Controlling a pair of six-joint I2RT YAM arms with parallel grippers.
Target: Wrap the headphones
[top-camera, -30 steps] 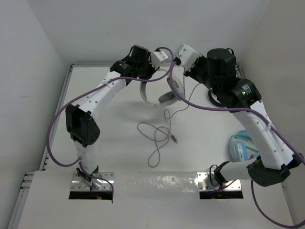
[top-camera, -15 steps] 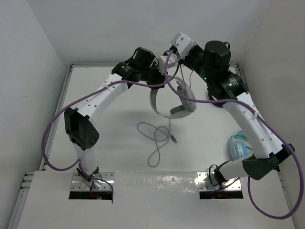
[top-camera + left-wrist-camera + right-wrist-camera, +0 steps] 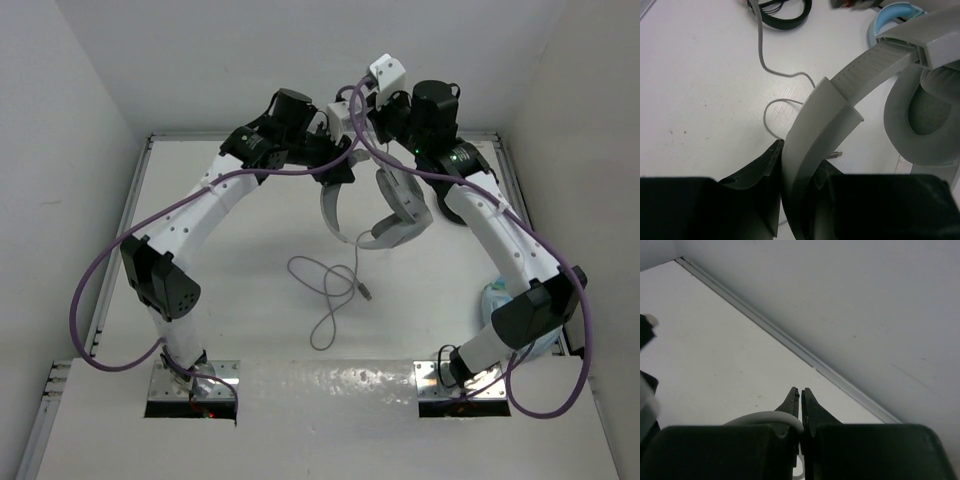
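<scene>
The left fingers clamp the headband, holding the headphones above the worktop so the cable hangs free for winding; the right fingers are pressed shut, any catch unclear.

Headphones above table centre; cable before them (on table); other headset right.
</scene>
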